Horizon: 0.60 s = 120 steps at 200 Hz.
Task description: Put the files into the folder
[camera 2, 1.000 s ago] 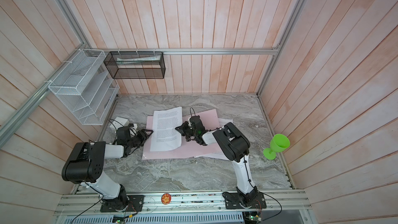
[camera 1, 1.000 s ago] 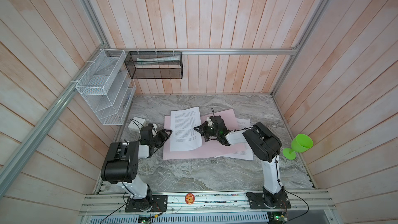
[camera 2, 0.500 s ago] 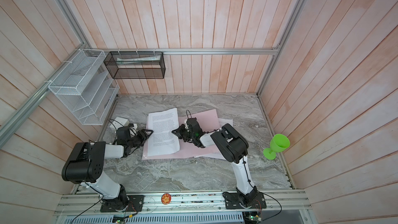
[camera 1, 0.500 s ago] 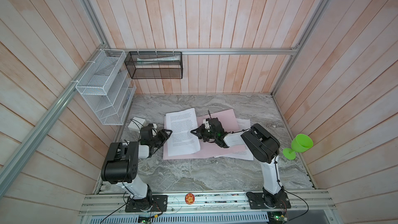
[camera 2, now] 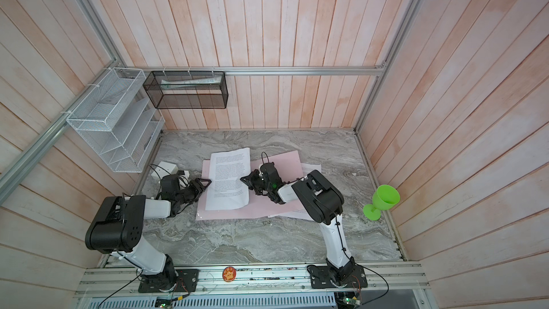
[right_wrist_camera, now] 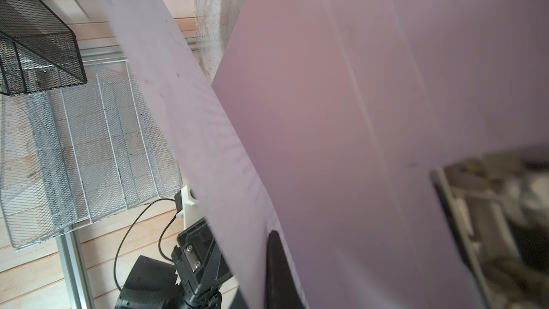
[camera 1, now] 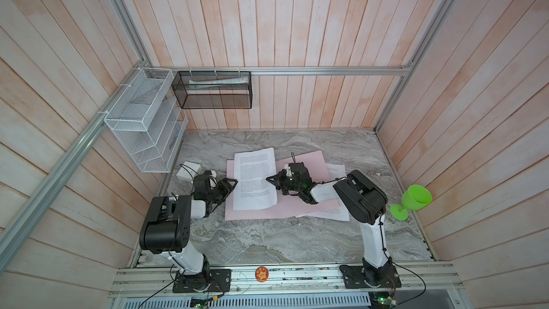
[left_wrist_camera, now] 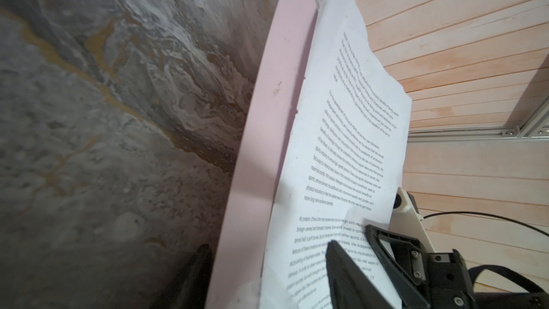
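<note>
Placement of one printed sheet (camera 1: 254,170) onto the open folder (camera 1: 309,159) is the step I judge to be in hand. My right end effector (camera 1: 269,179) is clenched on the sheet's right edge and holds that side lifted off the pink, while the rest drapes over the folder's left half. The right wrist view shows the raised underside with pink below it.

My left end effector (camera 1: 232,185) is released, jaws apart, at the folder's left edge. In the left wrist view one of its fingers (left_wrist_camera: 344,266) sits over the sheet's text and the other is down beside the pink border, so it straddles both edges without gripping.

In both top views the sheet's far end overhangs the folder's far edge. The other files (camera 1: 337,170) lie partly under the folder's right side, on the table (camera 1: 267,239).

Next, I think, the sheet wants drawing toward the robot's base until pink shows all round, then lowering flat. The left could close to pin it before the right lets go. Thin paper buckles easily, so I would move slowly.
</note>
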Each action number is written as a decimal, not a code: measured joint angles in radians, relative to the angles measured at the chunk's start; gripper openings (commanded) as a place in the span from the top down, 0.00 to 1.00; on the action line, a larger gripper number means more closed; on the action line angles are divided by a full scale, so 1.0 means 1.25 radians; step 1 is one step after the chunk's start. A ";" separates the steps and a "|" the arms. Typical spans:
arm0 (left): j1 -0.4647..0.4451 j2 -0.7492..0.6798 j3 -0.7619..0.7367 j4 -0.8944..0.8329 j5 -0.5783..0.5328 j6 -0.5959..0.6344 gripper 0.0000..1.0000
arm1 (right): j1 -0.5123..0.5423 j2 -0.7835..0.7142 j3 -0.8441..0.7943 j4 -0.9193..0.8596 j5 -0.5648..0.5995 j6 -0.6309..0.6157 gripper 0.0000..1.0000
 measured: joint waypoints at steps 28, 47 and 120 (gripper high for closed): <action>0.000 0.000 0.000 0.000 0.000 0.000 0.37 | 0.016 0.000 0.000 0.001 0.003 0.009 1.00; 0.000 0.000 0.000 0.000 0.000 0.000 0.37 | 0.030 0.000 0.000 0.001 0.003 0.013 1.00; 0.000 -0.006 -0.004 0.000 0.000 0.000 0.37 | 0.053 -0.004 -0.018 0.007 0.031 0.057 1.00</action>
